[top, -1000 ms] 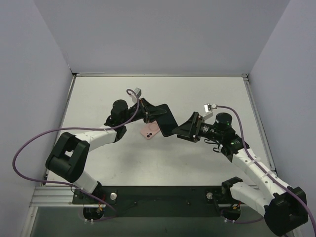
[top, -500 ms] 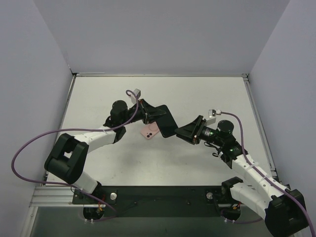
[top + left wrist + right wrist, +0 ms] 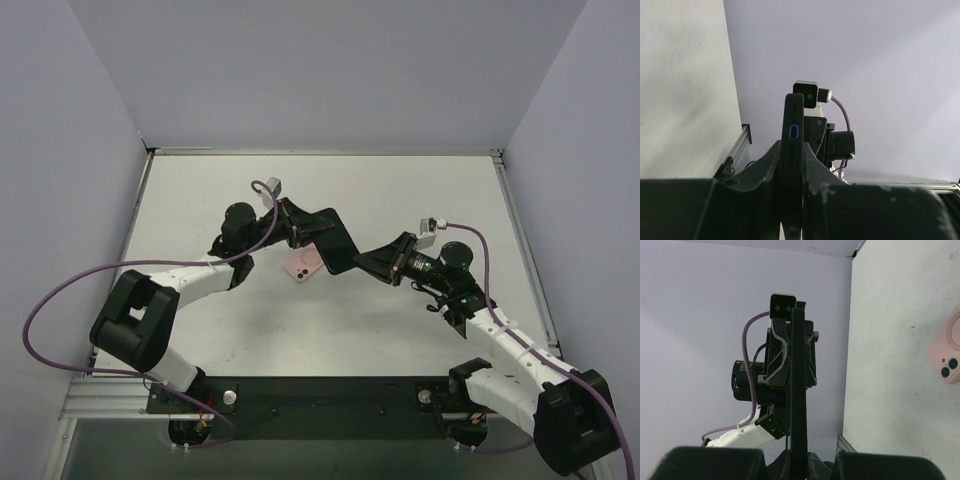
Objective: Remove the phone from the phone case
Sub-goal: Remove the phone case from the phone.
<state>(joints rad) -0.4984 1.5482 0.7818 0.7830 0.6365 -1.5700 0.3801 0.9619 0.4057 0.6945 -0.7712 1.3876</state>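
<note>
Phone in black case (image 3: pixel 335 240), clamped edge-on between left tool (image 3: pixel 300 228) and right tool (image 3: pixel 375 262); pink phone (image 3: pixel 304 266) on worktop (image 3: pixel 420 190) at 8 o'clock; next: taking held phone out of its case.

In the left wrist view the phone (image 3: pixel 793 132) showed only its thin edge. Its faces could not be seen, and its lower end ran off the bottom of the picture between the fingers of the left claw (image 3: pixel 792 165). The right arm's wrist (image 3: pixel 837 145) behind it was partly hidden by that edge. The right wrist view gave the same edge-on sight, the phone's near end sunk in the right claw (image 3: pixel 798 465), whose body was dark and blurred. The pink case (image 3: pixel 946 352) on the worktop (image 3: pixel 890 390) was cut by the right border; from above, the phone covered one corner of it.
</note>
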